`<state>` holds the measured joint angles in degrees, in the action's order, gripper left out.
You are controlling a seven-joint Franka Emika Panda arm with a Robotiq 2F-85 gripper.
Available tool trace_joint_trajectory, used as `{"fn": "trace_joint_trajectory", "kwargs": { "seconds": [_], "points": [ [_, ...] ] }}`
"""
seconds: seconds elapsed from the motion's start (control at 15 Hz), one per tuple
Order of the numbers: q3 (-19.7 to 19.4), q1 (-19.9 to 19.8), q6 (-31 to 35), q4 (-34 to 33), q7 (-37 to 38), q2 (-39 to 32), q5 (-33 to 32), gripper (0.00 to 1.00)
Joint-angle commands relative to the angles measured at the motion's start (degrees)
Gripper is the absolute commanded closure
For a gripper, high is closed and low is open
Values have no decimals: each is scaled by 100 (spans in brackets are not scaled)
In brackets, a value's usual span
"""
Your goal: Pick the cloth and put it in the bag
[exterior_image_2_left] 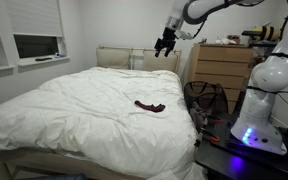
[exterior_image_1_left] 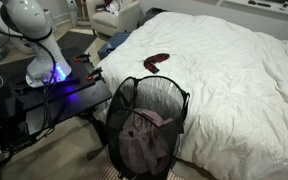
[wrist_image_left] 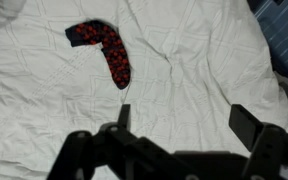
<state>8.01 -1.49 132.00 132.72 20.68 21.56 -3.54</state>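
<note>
Exterior view, desk side: the robot base stands on a dark desk, with a blue glow at its foot. The bag stands upright on the floor just off the desk corner nearest the bed, between the desk's edge and the mattress side. Pinkish-grey clothes lie inside it. The cloth lies flat on the white sheet, past the bag and well apart from the desk's bed-side edge. It touches neither bag nor desk. The gripper is out of frame here.

Exterior view, foot of the bed: the gripper hangs high over the bed, well above the cloth and not touching it. Its jaws are open. The bag stands beyond the far corner of the desk, between the bed and the robot base. A dresser stands behind it.

Wrist view: the gripper has its jaws spread wide and nothing between them. The fingers are dark, over bare sheet. The cloth, red-and-black patterned and bent in an arc, lies well clear of both fingers.
</note>
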Motion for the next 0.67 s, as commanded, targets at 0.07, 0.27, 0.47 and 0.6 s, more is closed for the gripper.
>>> {"fn": "trace_joint_trajectory", "kwargs": {
  "seconds": [0.07,0.27,0.47,0.6],
  "points": [
    [-415,-199,807,-151,-602,-836,-280,0],
    [-657,-261,1180,-265,-917,-1451,-389,0],
    [-862,-270,1457,-373,-1211,-2056,-385,0],
    [-977,-273,1548,-502,-1380,-2454,-381,0]
  ]
}}
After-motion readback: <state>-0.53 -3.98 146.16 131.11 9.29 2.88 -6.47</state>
